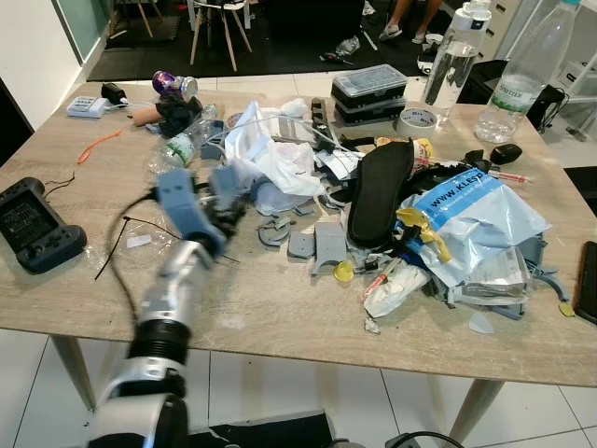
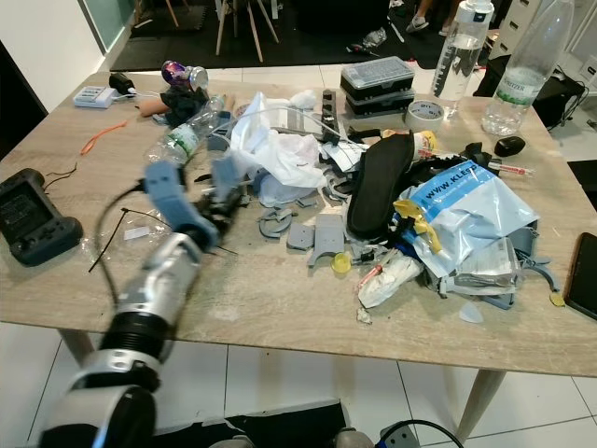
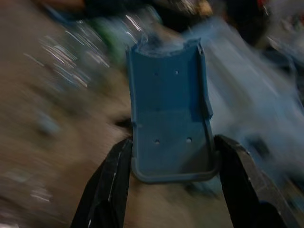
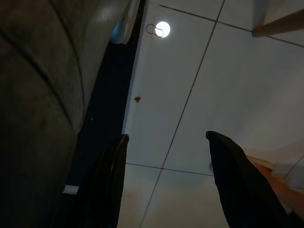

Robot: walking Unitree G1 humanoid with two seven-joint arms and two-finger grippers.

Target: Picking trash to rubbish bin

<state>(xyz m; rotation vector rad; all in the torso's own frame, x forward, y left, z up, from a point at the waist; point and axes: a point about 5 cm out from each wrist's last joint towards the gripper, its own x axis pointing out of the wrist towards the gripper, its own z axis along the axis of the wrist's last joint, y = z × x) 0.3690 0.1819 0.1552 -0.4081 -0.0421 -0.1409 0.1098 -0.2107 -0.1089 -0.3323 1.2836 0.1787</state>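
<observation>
Gripping a blue-grey moulded plastic tray-like piece (image 3: 171,114), the left gripper (image 3: 171,164) hangs blurred above the light wooden table (image 1: 280,308), beside the heap of trash.

Seen from the left wrist, its two black fingers (image 3: 111,183) press on either side of the piece's lower end, so the jaws stand part-open with the piece clamped between them; from the head, the piece (image 1: 177,201) sits above the tabletop near a crumpled white plastic bag (image 1: 275,154). Further right lie grey plastic scraps (image 1: 322,245), a black shoe sole (image 1: 378,191) and a blue-and-white printed plastic bag (image 1: 466,219). A black handheld controller (image 1: 33,226) rests at the table's left edge. The right gripper (image 4: 166,175) hangs idle over pale floor tiles (image 4: 213,80), fingers apart and holding nothing.
</observation>
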